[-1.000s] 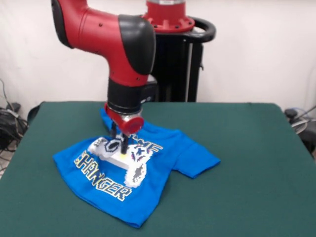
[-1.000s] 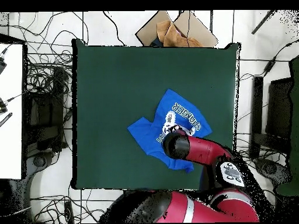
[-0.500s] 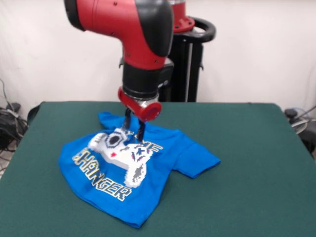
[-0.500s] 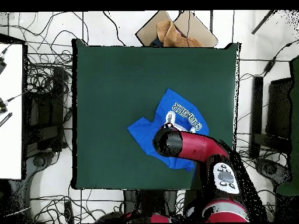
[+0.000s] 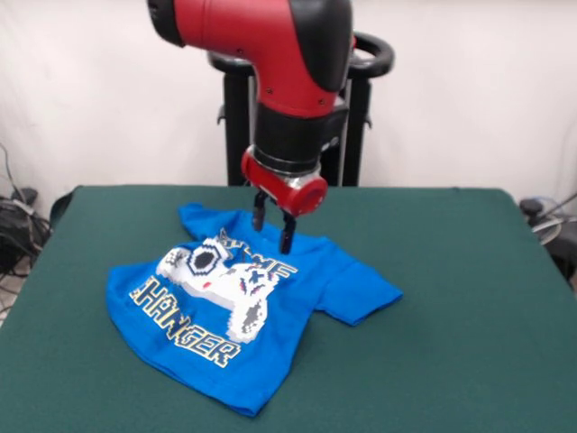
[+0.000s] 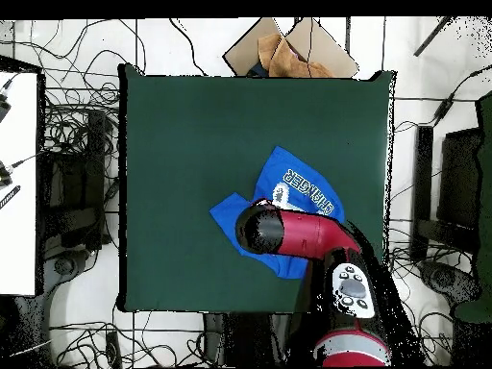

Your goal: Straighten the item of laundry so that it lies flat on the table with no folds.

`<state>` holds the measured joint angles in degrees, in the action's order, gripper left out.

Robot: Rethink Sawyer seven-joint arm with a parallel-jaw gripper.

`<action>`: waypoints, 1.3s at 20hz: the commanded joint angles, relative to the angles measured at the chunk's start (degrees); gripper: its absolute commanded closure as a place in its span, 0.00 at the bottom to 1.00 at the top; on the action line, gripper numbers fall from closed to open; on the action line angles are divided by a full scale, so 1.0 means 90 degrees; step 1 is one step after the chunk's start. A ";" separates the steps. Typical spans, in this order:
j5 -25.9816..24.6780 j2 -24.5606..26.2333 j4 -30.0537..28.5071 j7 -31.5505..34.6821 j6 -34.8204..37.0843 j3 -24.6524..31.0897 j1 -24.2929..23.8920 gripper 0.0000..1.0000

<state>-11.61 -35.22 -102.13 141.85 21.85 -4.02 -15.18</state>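
Observation:
The bright blue T-shirt [image 5: 270,316] lies print side up on the dark green table [image 5: 451,271], left of the middle. One sleeve [image 5: 365,298] sticks out to the right, and the cloth is wrinkled around the controller print [image 5: 225,275]. My gripper [image 5: 273,227] hangs open and empty just above the shirt's far part, with its fingers apart and clear of the cloth. In the overhead view the shirt [image 6: 303,192] shows partly under the red arm [image 6: 288,233], which hides the gripper.
The black pedestal [image 5: 353,126] stands at the table's far edge. In the overhead view, cables [image 6: 77,144] lie around the table [image 6: 192,135], and a cardboard box [image 6: 283,48] sits beyond its top edge.
My gripper has risen off the shirt's print and moved right and toward the far side. The shirt has settled back onto the table, slightly shifted.

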 commanded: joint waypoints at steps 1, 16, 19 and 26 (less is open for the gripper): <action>0.0329 0.0268 0.0301 0.0518 0.0447 0.0300 0.0247 0.00; 0.0040 0.1389 0.1715 0.0347 -0.0764 -0.0428 0.0587 0.00; -0.0275 0.1645 0.2277 -0.0658 -0.0143 0.0033 0.0128 0.00; -0.1016 0.1990 0.2600 -0.1033 -0.0162 0.0074 0.0018 0.00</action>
<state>-16.17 -20.69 -83.85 141.81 17.53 -7.63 -14.29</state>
